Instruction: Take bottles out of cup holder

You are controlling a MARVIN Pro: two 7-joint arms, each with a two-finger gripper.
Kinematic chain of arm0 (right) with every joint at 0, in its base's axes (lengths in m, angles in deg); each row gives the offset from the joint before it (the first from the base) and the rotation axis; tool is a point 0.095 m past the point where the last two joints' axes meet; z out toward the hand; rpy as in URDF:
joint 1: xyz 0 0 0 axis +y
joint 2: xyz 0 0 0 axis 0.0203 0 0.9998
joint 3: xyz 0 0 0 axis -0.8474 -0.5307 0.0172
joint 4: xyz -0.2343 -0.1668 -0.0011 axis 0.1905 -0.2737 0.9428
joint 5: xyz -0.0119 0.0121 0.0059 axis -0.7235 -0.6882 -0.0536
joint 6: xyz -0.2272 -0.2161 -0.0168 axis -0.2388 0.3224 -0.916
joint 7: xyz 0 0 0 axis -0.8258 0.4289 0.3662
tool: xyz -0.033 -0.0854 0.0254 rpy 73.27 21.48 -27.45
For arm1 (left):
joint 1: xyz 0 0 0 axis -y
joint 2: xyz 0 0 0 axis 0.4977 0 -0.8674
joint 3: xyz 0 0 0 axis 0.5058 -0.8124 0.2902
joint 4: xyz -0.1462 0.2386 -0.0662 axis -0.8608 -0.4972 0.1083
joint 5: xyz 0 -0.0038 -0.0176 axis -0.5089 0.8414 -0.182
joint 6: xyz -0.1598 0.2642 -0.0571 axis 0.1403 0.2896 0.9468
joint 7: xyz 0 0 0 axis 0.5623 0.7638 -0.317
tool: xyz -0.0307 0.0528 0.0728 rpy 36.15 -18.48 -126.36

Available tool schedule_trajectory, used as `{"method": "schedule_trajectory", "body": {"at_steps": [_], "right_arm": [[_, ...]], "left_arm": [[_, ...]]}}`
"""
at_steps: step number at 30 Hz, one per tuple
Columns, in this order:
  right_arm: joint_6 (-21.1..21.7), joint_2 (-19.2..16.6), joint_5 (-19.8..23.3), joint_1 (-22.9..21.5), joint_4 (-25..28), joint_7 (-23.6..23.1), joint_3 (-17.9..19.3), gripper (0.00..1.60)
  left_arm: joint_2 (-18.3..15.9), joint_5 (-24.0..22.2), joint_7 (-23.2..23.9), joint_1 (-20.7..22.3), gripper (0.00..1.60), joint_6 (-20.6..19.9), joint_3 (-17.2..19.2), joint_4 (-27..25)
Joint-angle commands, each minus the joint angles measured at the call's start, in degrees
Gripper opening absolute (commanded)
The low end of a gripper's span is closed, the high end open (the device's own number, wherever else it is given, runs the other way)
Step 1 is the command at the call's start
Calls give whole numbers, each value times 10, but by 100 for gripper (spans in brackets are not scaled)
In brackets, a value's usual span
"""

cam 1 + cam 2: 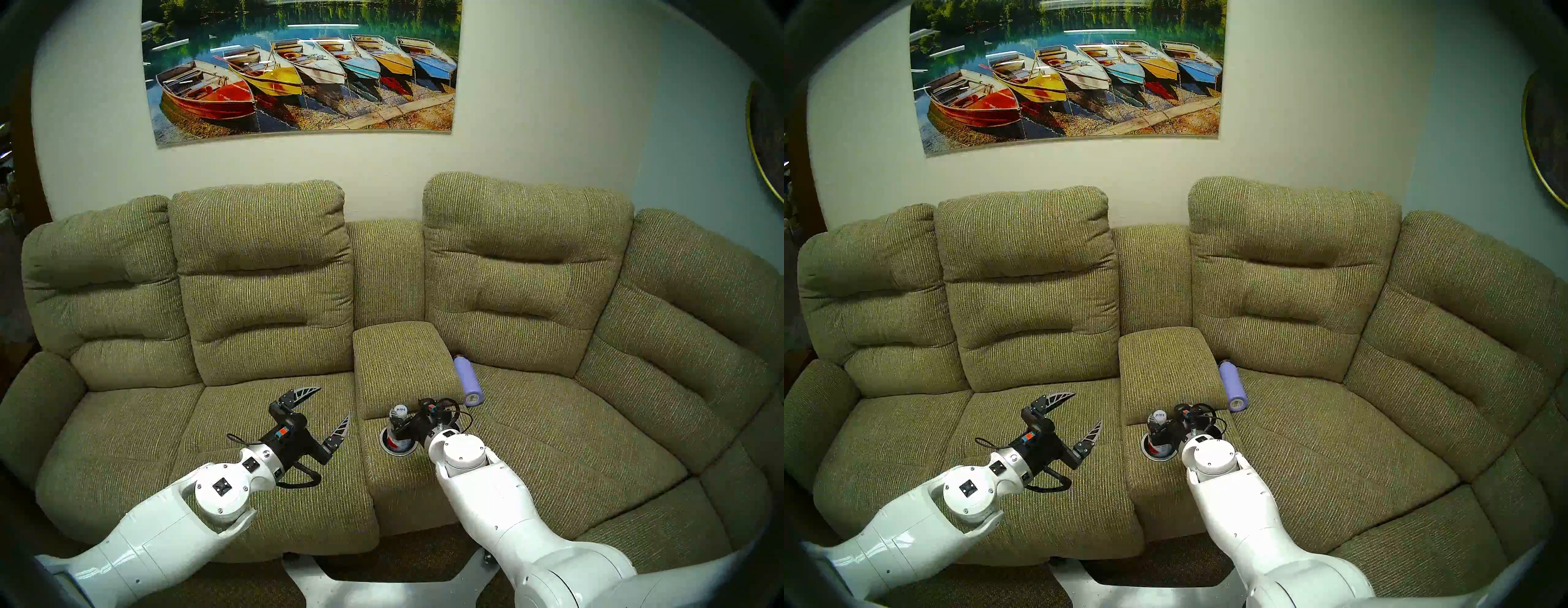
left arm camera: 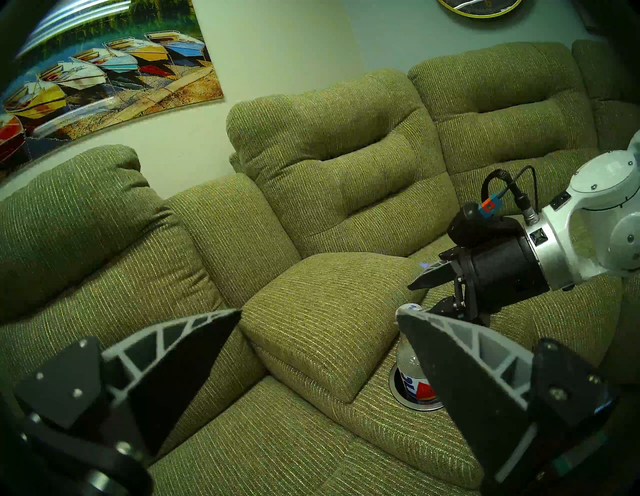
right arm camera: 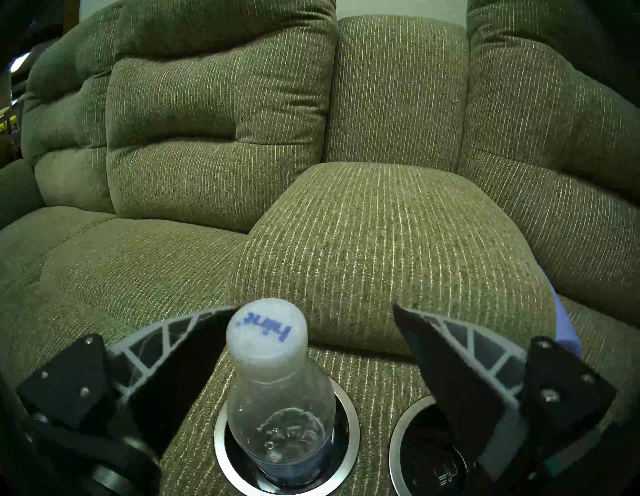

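Clear water bottle [image 3: 277, 408] upright in left well of cup holder [image 3: 221, 450]; white cap reads "hint"; right gripper [image 3: 311, 322] jaws apart, straddling cap; lavender flask [image 1: 467, 381] lying on seat at 1 o'clock; left gripper [image 1: 329, 409] spread wide, empty.

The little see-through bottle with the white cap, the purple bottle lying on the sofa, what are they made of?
The small clear bottle with the white cap looks like thin plastic: you see through its wall, and the cap is matt. The lavender bottle lying on the seat looks like painted metal, smooth and opaque with a soft sheen, though coated plastic is possible.
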Motion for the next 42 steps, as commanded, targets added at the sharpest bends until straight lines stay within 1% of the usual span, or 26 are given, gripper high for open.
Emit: {"method": "schedule_trajectory", "body": {"at_steps": [1, 9, 17, 18, 19, 20, 21, 26, 30, 31, 33, 37, 38, 39, 40, 42], "right_arm": [[-13, 9, 4, -39, -15, 1, 3, 160], [-23, 14, 4, -68, -67, 1, 4, 160], [-34, 18, 5, -86, -103, -4, 1, 160], [-36, 18, 5, -88, -108, -5, 2, 154], [-38, 18, 5, -90, -112, -5, 1, 139], [-40, 18, 5, -92, -116, -7, 1, 102], [-45, 18, 5, -95, -123, -10, 0, 0], [-58, 19, 4, -98, -132, -12, 0, 0], [-63, 18, 4, -94, -122, -16, -1, 0], [-72, 17, 6, -86, -105, -18, 0, 0], [-80, 15, 7, -80, -88, -20, 2, 0], [-90, 12, 9, -76, -65, -23, 4, 0], [-96, 8, 9, -71, -44, -24, 5, 0], [-105, 7, 10, -77, -49, -24, 6, 0], [-105, 7, 10, -77, -49, -24, 6, 0], [-108, 2, 12, -72, -32, -22, 10, 0]], "left_arm": [[0, 0, 0, 2, 160, 4, 1, -8], [0, 0, 0, 2, 160, 4, 1, -8], [0, -1, -1, 2, 160, 4, 1, -8], [0, -1, -1, 2, 160, 4, 1, -8], [0, -1, -1, 2, 160, 4, 0, -8], [0, -1, -1, 2, 160, 4, 0, -8], [0, -1, -1, 2, 160, 4, 0, -8], [0, -1, -1, 2, 160, 4, 0, -9], [-1, -1, -1, 2, 160, 4, 0, -8], [-1, -1, -1, 2, 160, 4, 0, -8], [-1, -1, -1, 3, 160, 4, 0, -8], [-1, -1, -1, 3, 160, 4, 0, -8], [-1, -1, -1, 3, 160, 4, -1, -8], [-1, -1, -1, 3, 160, 4, -1, -8], [-1, -1, -1, 3, 160, 4, -1, -8], [-1, -1, -1, 3, 160, 4, -1, -8]]}}
